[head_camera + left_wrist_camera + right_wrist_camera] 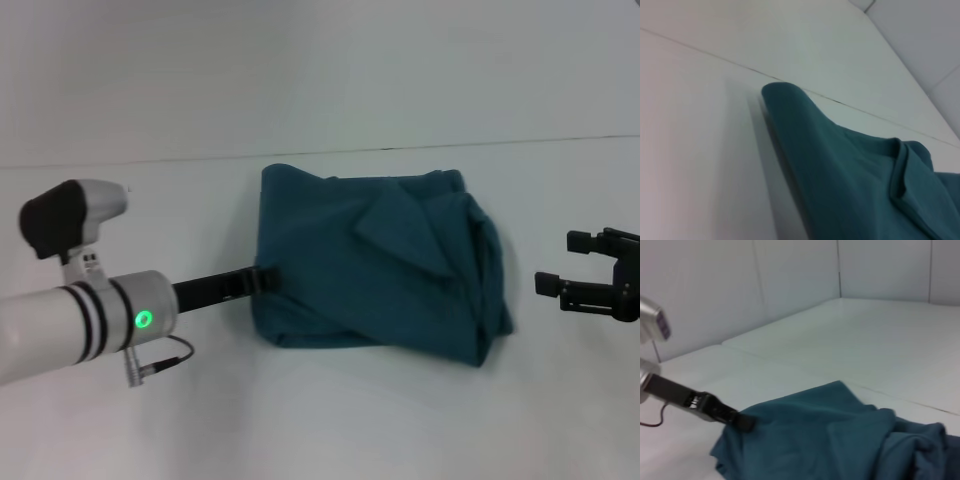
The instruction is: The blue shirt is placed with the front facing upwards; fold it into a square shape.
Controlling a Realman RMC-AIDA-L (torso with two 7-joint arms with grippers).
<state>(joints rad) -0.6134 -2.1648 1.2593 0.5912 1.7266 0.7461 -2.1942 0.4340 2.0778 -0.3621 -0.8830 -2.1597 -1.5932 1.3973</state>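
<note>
The blue shirt [370, 265] lies folded into a rough, lumpy square in the middle of the white table, with a triangular flap on top and bunched layers along its right side. No lettering shows. My left gripper [262, 276] reaches in low from the left, its slim black fingers together at the shirt's left edge, where they seem to pinch the cloth. The right wrist view shows that same left gripper [742, 421] meeting the shirt [840, 440]. In the left wrist view the shirt's edge [840, 165] fills the near field. My right gripper [562, 262] hovers open to the right, apart from the shirt.
The white table [330, 420] runs all round the shirt. A seam line [180, 160] crosses the table behind it. A thin cable [165, 362] loops under my left wrist.
</note>
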